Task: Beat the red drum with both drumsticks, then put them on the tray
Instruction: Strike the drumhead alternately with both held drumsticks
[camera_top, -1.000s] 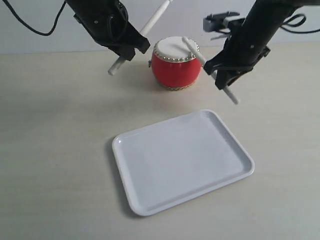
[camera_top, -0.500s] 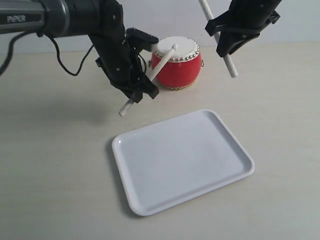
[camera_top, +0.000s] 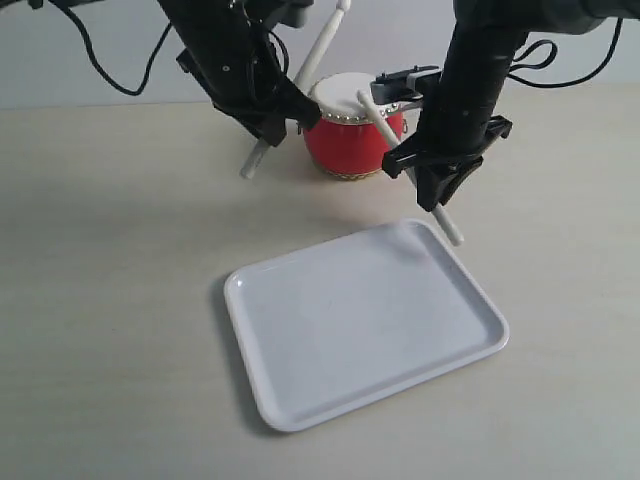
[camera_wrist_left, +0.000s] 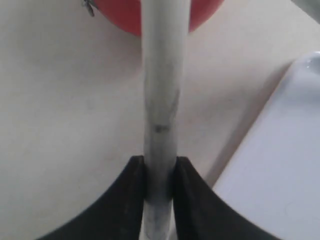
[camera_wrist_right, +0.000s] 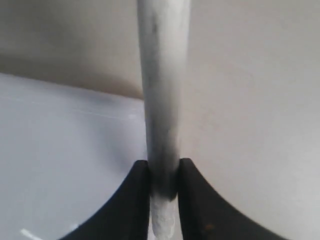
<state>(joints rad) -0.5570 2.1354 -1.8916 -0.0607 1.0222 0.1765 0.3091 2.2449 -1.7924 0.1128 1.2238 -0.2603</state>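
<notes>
A pale beige table (camera_top: 110, 330) with a smooth matte top carries two things. The red drum (camera_top: 345, 150) stands upright toward the table's far side, with its cream skin facing up and gold studs ringing the top. The white rectangular tray (camera_top: 365, 320) lies flat nearer the camera, turned at a slant. Its far corner is near the drum but apart from it.

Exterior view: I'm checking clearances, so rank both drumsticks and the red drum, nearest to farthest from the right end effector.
1. Right drumstick, clamped in the right end effector.
2. Red drum, just to its left.
3. Left drumstick, beyond the drum, far left.
</notes>
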